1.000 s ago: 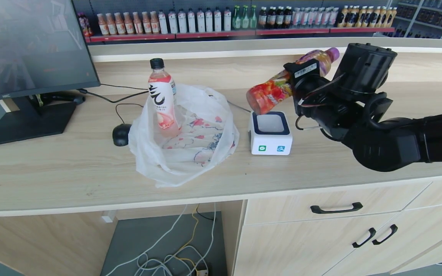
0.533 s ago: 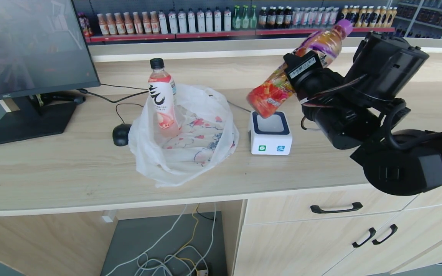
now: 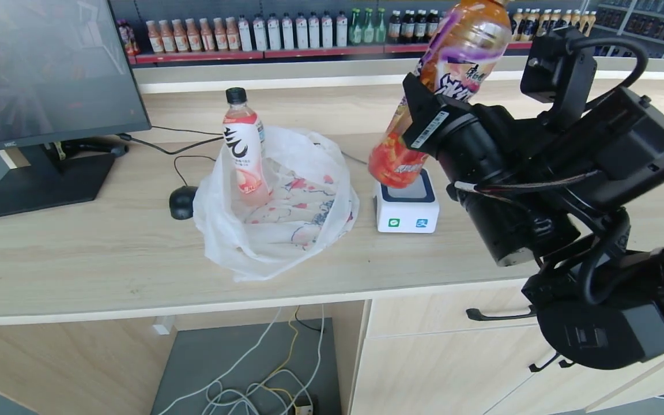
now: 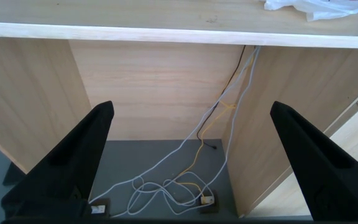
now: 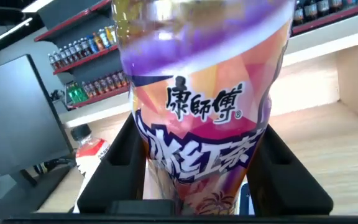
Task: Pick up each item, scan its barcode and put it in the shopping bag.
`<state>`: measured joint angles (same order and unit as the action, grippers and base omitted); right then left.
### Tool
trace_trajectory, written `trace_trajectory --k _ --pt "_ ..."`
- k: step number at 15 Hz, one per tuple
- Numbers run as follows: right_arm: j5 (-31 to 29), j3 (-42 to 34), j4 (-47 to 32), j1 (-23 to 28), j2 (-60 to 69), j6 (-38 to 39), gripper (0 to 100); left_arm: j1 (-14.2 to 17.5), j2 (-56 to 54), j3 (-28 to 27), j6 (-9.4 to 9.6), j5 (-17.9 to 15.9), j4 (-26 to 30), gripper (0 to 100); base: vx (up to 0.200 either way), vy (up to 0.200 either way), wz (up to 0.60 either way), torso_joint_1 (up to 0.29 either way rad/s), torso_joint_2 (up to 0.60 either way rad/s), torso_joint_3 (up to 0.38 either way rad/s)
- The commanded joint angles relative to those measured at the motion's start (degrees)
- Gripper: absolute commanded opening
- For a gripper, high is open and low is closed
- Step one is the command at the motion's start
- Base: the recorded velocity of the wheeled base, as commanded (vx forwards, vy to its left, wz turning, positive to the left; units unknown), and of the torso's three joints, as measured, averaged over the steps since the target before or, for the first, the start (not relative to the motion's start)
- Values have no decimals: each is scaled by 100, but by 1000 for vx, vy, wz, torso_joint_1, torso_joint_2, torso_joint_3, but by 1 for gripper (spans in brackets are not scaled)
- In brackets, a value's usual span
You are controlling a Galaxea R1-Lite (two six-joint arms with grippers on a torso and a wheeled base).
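Right gripper [image 3: 424, 124]: my jaws are clamped on the tea bottle [image 3: 464, 40] mid-body, base low over the scanner [image 3: 407, 210], cap tilted toward one o'clock, presumably to present its barcode. The shopping bag [image 3: 286, 230] lies at the scanner's nine o'clock. Left gripper [image 4: 191, 112]: jaws apart, empty.

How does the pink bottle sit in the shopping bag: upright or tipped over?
Upright: the pink bottle stands cap uppermost inside the shopping bag.
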<state>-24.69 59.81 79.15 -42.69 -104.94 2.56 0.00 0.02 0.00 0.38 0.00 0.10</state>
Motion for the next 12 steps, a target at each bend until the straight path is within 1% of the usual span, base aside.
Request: trace_trajectory --k 1,2,3,4,7,10,12 --pt "535 -215 549 15 -167 -731 0 0 -2 0 6 0 -1 100 0 0 0 0 0 0" --pt "737 -215 786 24 -291 -994 0 0 6 0 6 0 -1 100 0 0 0 0 0 0" --pt "816 -206 909 15 -343 -1091 0 0 6 0 -3 0 -1 100 0 0 0 0 0 0" --pt "895 -198 918 33 -370 -1205 0 0 -2 0 -11 0 -1 100 0 0 0 0 0 0" --pt "957 -233 1058 209 -545 -1082 0 0 -2 0 -20 0 -1 100 0 0 0 0 0 0" --pt "966 -215 1085 507 -625 -1003 0 0 6 0 -20 0 -1 100 0 0 0 0 0 0" --pt "983 -189 1085 578 -651 -1003 0 0 -2 0 -20 0 -1 100 0 0 0 0 0 0"
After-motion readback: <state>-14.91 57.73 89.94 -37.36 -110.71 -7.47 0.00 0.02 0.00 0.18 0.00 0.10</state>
